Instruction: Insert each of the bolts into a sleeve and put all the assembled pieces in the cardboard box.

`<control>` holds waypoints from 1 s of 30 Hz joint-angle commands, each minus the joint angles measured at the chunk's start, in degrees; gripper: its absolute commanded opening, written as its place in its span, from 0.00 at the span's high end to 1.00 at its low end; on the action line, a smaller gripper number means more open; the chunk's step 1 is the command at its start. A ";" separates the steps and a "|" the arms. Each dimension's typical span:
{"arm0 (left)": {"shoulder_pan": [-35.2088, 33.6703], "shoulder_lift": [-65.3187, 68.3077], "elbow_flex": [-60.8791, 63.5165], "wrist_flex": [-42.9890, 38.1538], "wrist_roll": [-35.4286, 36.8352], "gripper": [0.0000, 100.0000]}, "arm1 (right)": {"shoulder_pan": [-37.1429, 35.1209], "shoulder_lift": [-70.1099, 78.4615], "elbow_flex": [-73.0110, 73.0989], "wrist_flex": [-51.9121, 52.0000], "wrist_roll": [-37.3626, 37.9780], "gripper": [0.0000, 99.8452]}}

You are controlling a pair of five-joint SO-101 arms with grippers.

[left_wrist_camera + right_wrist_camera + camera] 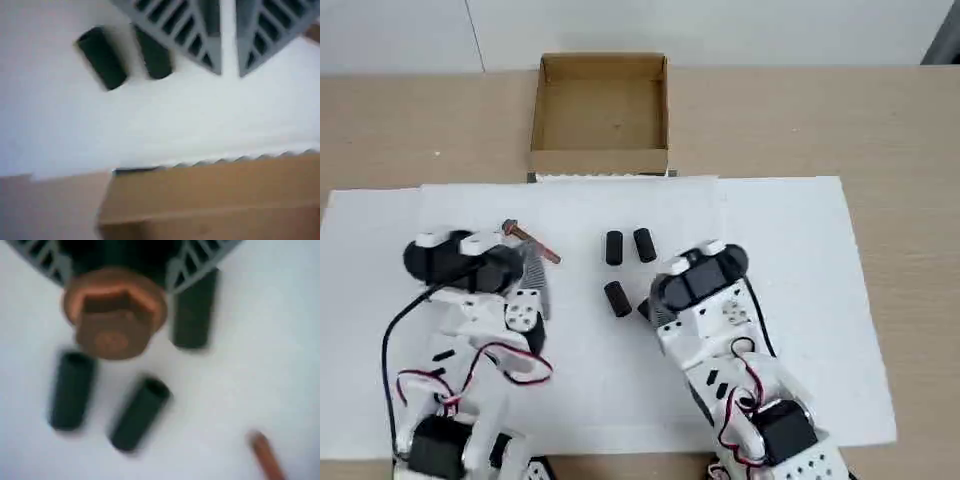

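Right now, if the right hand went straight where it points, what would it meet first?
Probably one of the two sleeves ahead on the white sheet, its held bolt touching first; depth is unclear.

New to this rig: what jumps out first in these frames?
The copper bolt is clamped in the right gripper, head-on to the wrist camera, close by three black sleeves lying loose in the middle of the white sheet. A second bolt lies on the sheet beside the left gripper. The cardboard box sits at the sheet's far edge.
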 commanded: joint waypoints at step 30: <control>-8.88 -0.26 21.32 -5.71 -13.80 0.99 | 8.31 84.62 -82.37 -6.20 9.14 1.00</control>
